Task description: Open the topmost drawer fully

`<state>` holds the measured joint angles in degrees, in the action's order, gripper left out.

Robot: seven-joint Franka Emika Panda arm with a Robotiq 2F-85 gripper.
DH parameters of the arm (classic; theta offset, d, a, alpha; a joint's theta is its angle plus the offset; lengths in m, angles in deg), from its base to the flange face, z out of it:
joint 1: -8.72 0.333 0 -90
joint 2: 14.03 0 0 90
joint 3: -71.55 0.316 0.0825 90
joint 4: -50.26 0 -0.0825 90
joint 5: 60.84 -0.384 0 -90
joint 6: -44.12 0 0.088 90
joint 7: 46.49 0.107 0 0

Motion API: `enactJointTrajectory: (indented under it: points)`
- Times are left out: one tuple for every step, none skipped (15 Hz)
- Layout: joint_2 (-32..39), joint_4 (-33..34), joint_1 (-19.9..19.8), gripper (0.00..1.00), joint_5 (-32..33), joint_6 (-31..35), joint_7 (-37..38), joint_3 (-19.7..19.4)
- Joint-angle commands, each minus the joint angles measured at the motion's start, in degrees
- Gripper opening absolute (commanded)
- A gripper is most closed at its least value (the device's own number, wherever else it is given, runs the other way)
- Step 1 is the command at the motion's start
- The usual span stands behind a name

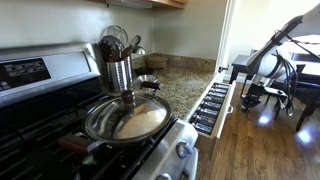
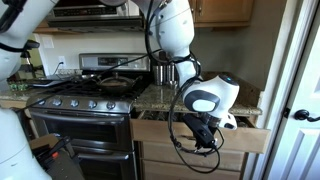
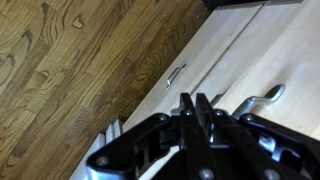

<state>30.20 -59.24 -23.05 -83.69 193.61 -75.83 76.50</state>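
Note:
The topmost drawer (image 1: 213,104) stands pulled out from under the granite counter, and rows of small dark-lidded spice jars show inside it. Its pale front panel also shows in an exterior view (image 2: 245,137). My gripper (image 1: 249,97) hangs just in front of that panel, over the wood floor. In an exterior view the gripper (image 2: 201,139) is partly covered by the wrist and cables. In the wrist view the two black fingers (image 3: 197,105) lie nearly closed with a small gap between them. A metal handle (image 3: 262,97) on a pale cabinet front is held between them.
A steel stove (image 2: 80,110) with a frying pan (image 1: 127,118) stands beside the drawer. A utensil holder (image 1: 119,70) stands on the counter. A second small handle (image 3: 175,77) sits on the pale cabinet front. Wood floor (image 3: 70,70) lies below. A white door frame (image 2: 295,90) is close by.

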Motion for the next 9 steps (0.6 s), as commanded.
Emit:
enactJointTrajectory:
  points:
    - [-12.61, -13.54, -2.48, 0.39, -0.83, 2.31, -4.55, 2.97]
    - [-15.03, -15.41, -2.83, 0.46, -1.20, 1.62, -5.84, 3.58]
    - [-17.80, -17.15, -2.69, 0.51, -1.75, 0.68, -6.31, 3.82]
    - [-20.69, -18.95, -2.21, 0.57, -2.42, -0.08, -6.44, 3.82]
    - [-23.70, -20.48, -1.40, 0.64, -3.27, -0.92, -5.67, 3.61]
    - [-26.73, -21.89, -0.76, 0.70, -4.36, -2.20, -5.02, 3.43]
    - [-29.41, -22.71, 0.42, 0.77, -5.98, -2.92, -2.78, 2.80]
    - [-30.89, -22.43, 1.65, 0.83, -6.78, -5.00, -1.43, 1.86]
    - [-32.07, -21.87, 3.20, 0.90, -7.59, -7.03, 0.56, 0.71]
